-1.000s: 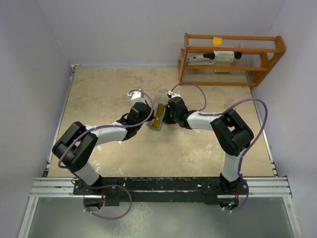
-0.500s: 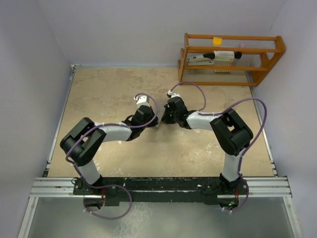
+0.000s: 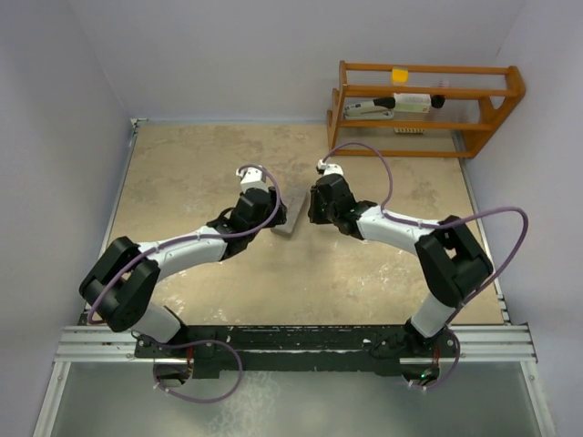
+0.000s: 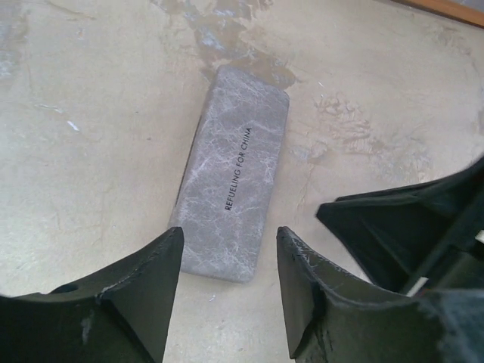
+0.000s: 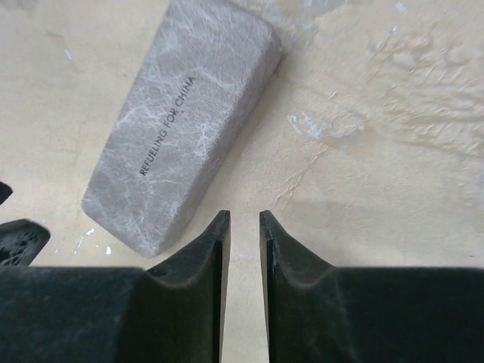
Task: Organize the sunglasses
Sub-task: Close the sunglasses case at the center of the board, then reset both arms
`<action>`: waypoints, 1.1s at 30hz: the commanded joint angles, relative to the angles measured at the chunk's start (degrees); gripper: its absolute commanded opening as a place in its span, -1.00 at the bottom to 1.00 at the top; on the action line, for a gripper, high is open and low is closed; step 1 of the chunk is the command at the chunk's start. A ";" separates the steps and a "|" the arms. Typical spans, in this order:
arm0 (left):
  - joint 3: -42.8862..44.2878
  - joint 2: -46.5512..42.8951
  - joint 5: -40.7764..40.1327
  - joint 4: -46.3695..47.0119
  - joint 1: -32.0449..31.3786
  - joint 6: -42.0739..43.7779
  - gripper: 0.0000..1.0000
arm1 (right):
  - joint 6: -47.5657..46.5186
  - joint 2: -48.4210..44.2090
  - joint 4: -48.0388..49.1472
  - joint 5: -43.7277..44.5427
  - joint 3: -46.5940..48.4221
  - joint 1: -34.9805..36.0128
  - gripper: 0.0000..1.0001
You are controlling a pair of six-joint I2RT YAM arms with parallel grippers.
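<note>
A grey sunglasses case [image 3: 290, 218] is seen lying flat and shut near the middle of the bench [image 3: 200, 164], its long axis running roughly near to far; the words "REFUELING FOR CHINA" are printed along its marbled lid. The sunglasses themselves are not visible in any view (whether they lie inside the shut case cannot be told).

The case is flanked by both arms; the left end effector [image 4: 229, 242] is held just left of it and over its near end, with the jaws parted to a moderate width and nothing gripped between them; only the case's near edge and bare bench show through the gap. The right end effector [image 5: 243, 227] is placed just right of the case, its fingers set to a narrow slit through which bare bench is seen; nothing is clamped there, and the case lies to the left of the fingers, apart from them.

At the far right corner, well apart from the case, a wooden rack [image 3: 428, 100] is set against the wall, with a few small items on its shelves.
</note>
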 commanded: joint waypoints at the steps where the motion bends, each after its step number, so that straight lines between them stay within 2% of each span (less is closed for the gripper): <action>1: 0.21 -3.14 -3.84 -1.95 -0.24 1.97 0.04 | -2.37 -4.89 -2.94 3.87 -0.98 0.24 -0.46; 9: -2.26 -6.34 -7.62 -3.27 -0.27 1.57 0.19 | -2.38 -7.73 -5.05 4.08 -2.14 0.24 -0.07; 11: -2.25 -6.80 -9.28 -4.65 -0.25 1.50 0.20 | -1.82 -8.51 -5.07 4.11 -2.66 0.25 0.23; 13: -2.29 -7.32 -10.65 -5.57 -0.28 1.58 0.22 | -2.08 -9.26 -4.80 4.31 -3.07 0.24 0.41; 17: -2.61 -7.60 -13.69 -7.45 -0.22 1.41 0.25 | -2.54 -9.84 -5.92 5.03 -2.72 0.19 0.54; 20: -3.92 -8.86 -14.23 -6.96 -0.27 1.83 0.27 | -2.62 -10.28 -6.24 5.43 -3.02 0.20 0.97; 33: -7.67 -13.17 -16.05 -5.11 -0.22 3.23 0.33 | -3.87 -15.62 -7.47 11.43 -4.59 0.17 0.99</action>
